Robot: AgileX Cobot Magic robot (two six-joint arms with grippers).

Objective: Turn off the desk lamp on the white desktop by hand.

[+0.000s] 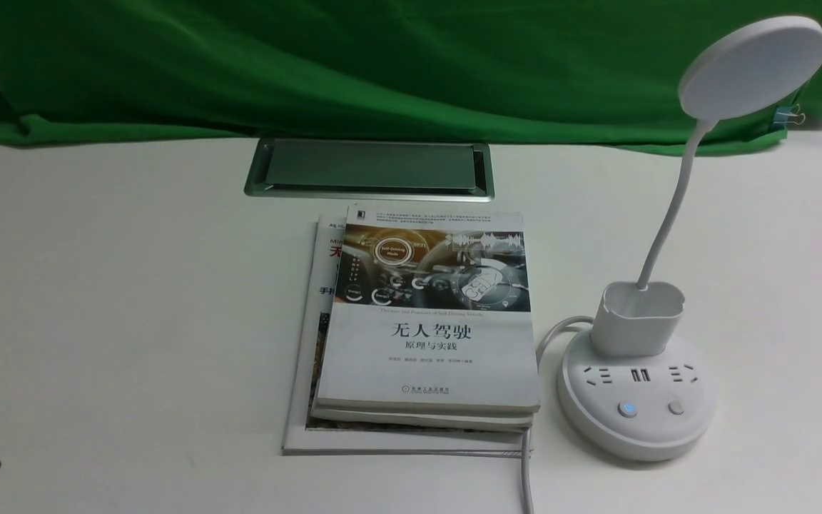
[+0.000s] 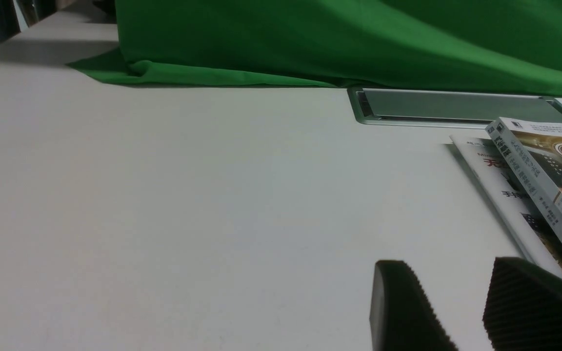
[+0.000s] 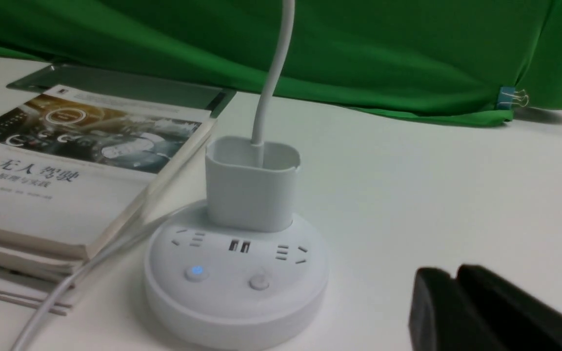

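The place looks like an office desk set up as a robot lab or recording station. The desktop (image 1: 97, 300) is plain white and has a grey metal-framed cable hatch (image 1: 369, 169) sunk into it, as office desks do. A green cloth (image 1: 354, 64) hangs across the back as a backdrop, and a binder clip (image 1: 788, 115) sits at its right edge. A stack of books (image 1: 418, 335) lies in the middle; the top one is a Chinese textbook with a car dashboard on its cover. A white desk lamp (image 1: 636, 378) with sockets and two buttons in its base stands just beside the books, its cord (image 1: 525, 471) running off the near edge.
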